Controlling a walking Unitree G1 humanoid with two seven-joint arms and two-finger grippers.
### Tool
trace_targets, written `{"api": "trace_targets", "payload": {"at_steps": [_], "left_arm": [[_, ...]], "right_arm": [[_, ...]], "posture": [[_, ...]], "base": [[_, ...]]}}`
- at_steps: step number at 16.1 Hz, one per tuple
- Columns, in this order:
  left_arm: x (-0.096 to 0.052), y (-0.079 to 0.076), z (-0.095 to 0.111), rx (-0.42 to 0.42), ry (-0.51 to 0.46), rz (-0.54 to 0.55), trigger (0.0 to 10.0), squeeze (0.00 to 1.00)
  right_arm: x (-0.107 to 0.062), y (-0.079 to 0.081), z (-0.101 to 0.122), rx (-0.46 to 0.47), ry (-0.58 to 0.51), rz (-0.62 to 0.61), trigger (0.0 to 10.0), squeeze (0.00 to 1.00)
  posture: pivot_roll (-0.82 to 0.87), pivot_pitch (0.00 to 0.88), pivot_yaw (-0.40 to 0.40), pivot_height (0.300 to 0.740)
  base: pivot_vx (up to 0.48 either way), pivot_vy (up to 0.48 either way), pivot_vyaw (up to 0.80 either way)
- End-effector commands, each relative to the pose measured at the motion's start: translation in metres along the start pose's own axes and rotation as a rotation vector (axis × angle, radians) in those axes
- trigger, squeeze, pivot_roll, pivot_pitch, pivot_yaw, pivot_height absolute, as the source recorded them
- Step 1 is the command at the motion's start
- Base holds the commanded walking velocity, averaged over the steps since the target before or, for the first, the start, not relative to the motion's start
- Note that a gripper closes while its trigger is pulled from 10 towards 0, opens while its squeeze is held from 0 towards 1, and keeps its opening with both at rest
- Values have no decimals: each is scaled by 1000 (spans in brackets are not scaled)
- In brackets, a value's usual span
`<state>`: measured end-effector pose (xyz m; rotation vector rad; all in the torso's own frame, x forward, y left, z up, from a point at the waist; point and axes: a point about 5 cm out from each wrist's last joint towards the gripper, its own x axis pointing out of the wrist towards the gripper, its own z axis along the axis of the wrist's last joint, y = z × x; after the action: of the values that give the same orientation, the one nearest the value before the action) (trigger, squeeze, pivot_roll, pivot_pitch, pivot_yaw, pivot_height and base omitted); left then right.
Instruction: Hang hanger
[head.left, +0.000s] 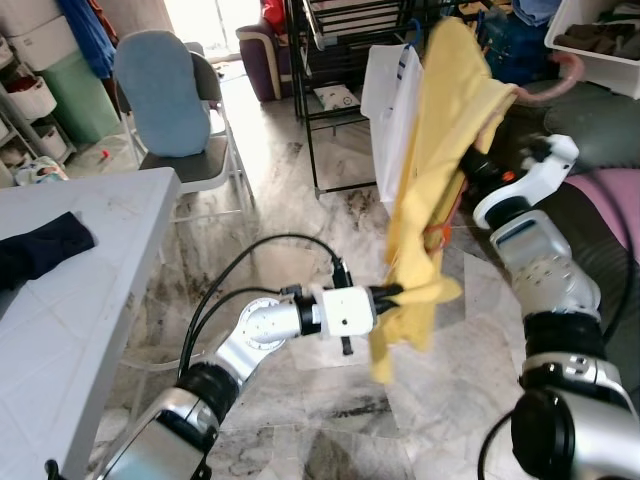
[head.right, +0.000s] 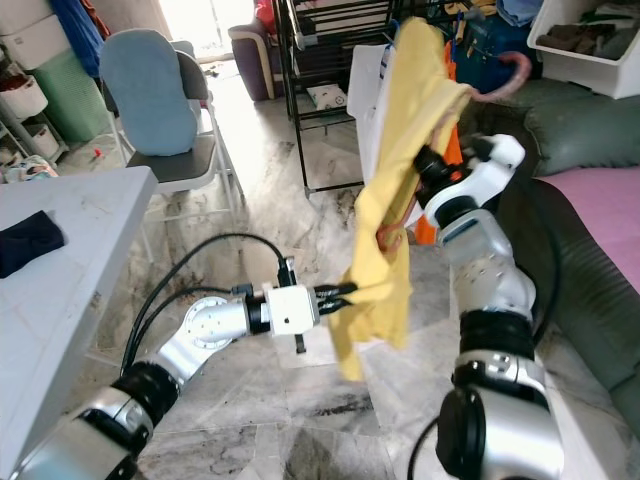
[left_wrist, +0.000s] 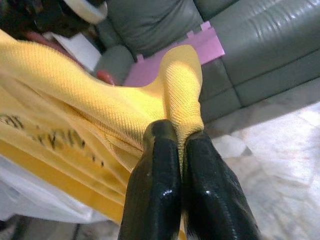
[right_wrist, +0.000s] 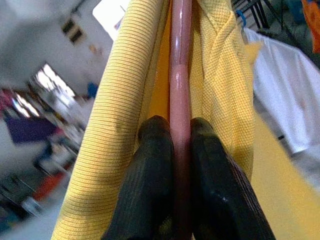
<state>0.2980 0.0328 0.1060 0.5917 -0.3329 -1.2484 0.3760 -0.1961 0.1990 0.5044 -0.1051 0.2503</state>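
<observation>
Hanging is judged not yet done: the pink hanger is held aloft in mid-air, near the black drying rack but not hooked on it. The hanger's bar is pinched between the pressed-together fingers of the right gripper, with the yellow shirt draped over it. The shirt's edge near the neck is pinched by the left gripper. Left to do, by judgement: the hook is to be carried to a rail and the cloth released.
</observation>
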Motion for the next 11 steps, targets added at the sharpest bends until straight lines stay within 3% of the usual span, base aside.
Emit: {"api": "trace_targets", "payload": {"at_steps": [1, 2, 4, 5, 7, 10, 11], "left_arm": [[-3, -14, -8, -45, 43, -61, 10000, 875], [-2, -17, -10, -71, 51, -59, 10000, 1000], [3, -23, -8, -180, 13, 13, 10000, 1000], [5, -24, -5, -174, -8, 23, 10000, 1000], [6, -25, -3, -216, -27, 47, 10000, 1000], [8, -25, 1, -404, -69, 137, 10000, 1000], [7, -26, 1, -404, -70, 141, 10000, 1000]], "right_arm": [[1, 16, 15, -179, -68, 77, 10000, 0], [-1, 18, 9, -240, -50, 91, 10000, 0], [-7, 19, -4, -349, -11, 116, 10000, 0], [-10, 16, -8, -386, 0, 111, 10000, 0], [-14, 13, -12, -403, -9, 112, 10000, 0], [-18, 7, -19, -455, -12, 84, 10000, 0], [-17, 7, -20, -454, -13, 80, 10000, 0]], "posture": [[-139, 0, 38, 740], [-139, 0, 38, 740], [-147, 0, 39, 740], [-149, 0, 38, 740], [-149, 0, 37, 740], [-149, 0, 37, 740], [-142, 0, 38, 740]], "base": [[0, 0, 0], [0, 0, 0], [0, 0, 0], [0, 0, 0], [0, 0, 0], [0, 0, 0], [0, 0, 0]]}}
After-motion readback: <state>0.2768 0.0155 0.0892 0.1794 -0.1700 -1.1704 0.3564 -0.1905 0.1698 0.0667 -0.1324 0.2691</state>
